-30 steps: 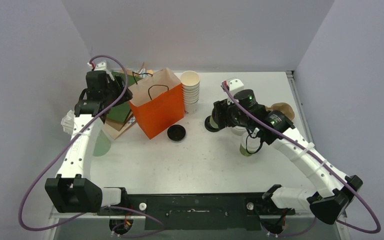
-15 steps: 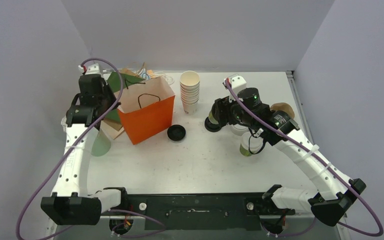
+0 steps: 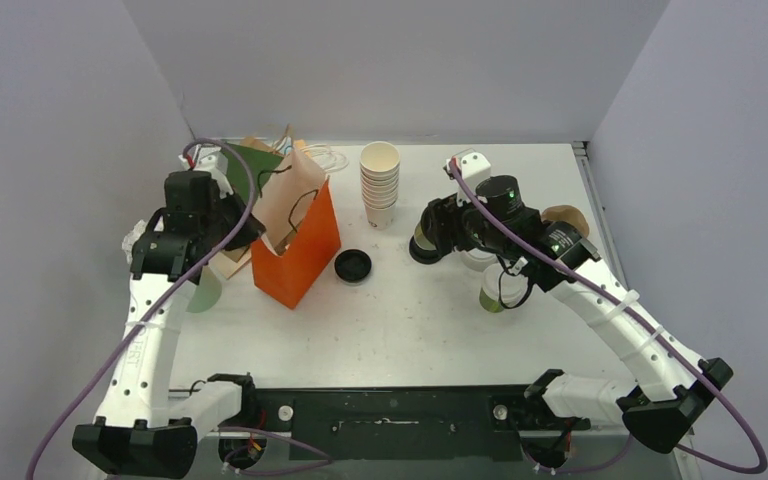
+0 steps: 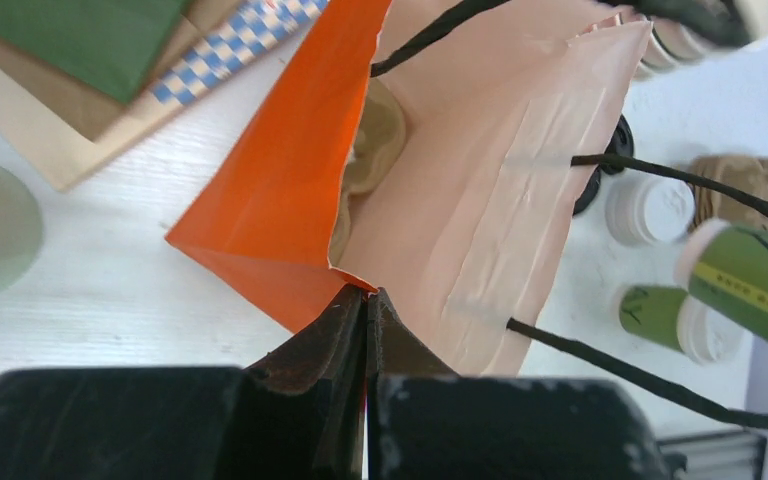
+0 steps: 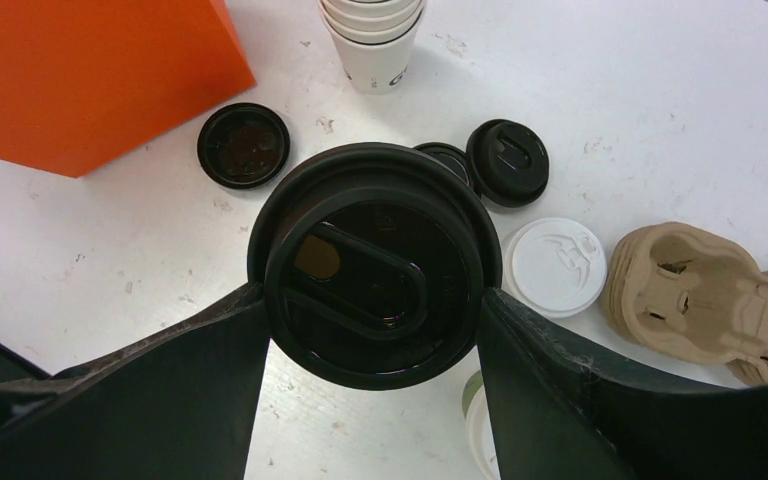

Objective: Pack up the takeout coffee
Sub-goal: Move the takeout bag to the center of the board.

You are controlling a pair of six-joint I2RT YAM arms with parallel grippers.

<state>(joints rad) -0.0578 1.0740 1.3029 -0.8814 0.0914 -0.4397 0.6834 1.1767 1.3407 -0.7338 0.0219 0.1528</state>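
We find the left gripper (image 4: pixel 365 310) pinched tight on the top edge of the orange paper bag (image 3: pixel 298 250), its jaws fully together with only the paper rim between them. The bag stands tilted with its mouth open.

Over on the other side, the right gripper (image 5: pixel 372 300) stands wide. Its two fingers press on either side of a takeout coffee (image 5: pixel 360 280), which sits squarely between them with its black lid facing the wrist camera. That cup is to the right of the bag and well apart from it, past the loose black lid (image 3: pixel 352 266) and near the stack of white cups (image 3: pixel 380 185).

A second takeout coffee (image 3: pixel 493 296), white-lidded, stands on the table (image 3: pixel 410 330) just beside the right forearm, touched by neither gripper.
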